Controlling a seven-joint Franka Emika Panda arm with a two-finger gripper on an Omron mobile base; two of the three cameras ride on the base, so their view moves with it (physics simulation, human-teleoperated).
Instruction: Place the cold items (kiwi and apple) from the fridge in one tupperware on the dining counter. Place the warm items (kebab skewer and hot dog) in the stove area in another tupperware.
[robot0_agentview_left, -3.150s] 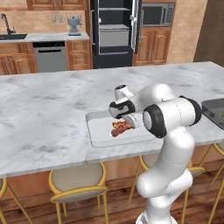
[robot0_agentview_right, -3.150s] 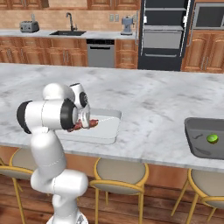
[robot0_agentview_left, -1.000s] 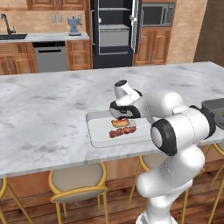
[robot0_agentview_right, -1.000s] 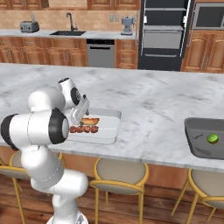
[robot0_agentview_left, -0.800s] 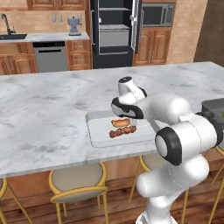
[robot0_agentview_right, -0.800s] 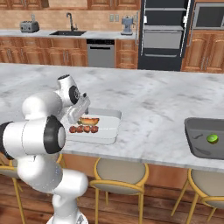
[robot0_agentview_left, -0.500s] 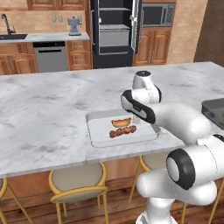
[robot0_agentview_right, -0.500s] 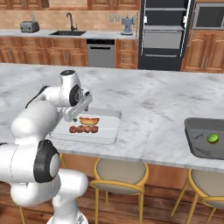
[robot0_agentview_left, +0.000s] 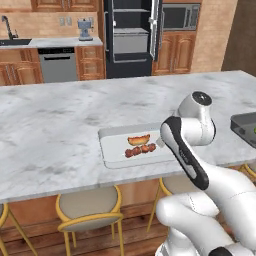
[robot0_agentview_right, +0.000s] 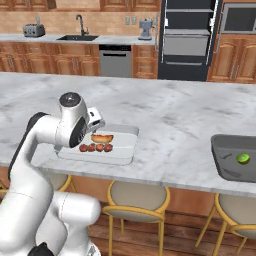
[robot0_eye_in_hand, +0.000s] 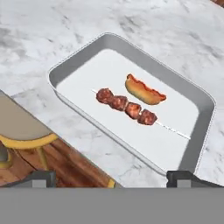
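A pale tupperware (robot0_eye_in_hand: 65, 65) (robot0_agentview_left: 111, 154) (robot0_agentview_right: 125, 150) sits on the dining counter near its front edge. Inside it the hot dog (robot0_eye_in_hand: 144, 91) (robot0_agentview_left: 138, 139) (robot0_agentview_right: 101, 138) lies beside the kebab skewer (robot0_eye_in_hand: 127, 106) (robot0_agentview_left: 140, 150) (robot0_agentview_right: 95, 147), side by side and not touching. My gripper (robot0_eye_in_hand: 111, 178) hovers open above the tray's near rim, holding nothing. A dark tupperware (robot0_agentview_right: 222, 165) (robot0_agentview_left: 242, 125) at the far right holds the green kiwi (robot0_agentview_right: 243, 158). The apple is out of view.
Yellow-framed stools (robot0_agentview_left: 87, 212) (robot0_agentview_right: 135, 200) stand under the counter's front edge (robot0_agentview_right: 165, 177). My own white arm (robot0_agentview_left: 190, 150) (robot0_agentview_right: 50, 135) covers the tray's near corner in the left base view and its far corner in the right one. Cabinets, a sink and the open fridge (robot0_agentview_left: 132, 35) line the back wall.
The hand has drawn back and up from over the tray toward the counter's front edge. The skewer, held over the tray three seconds ago, now lies in it beside the hot dog.
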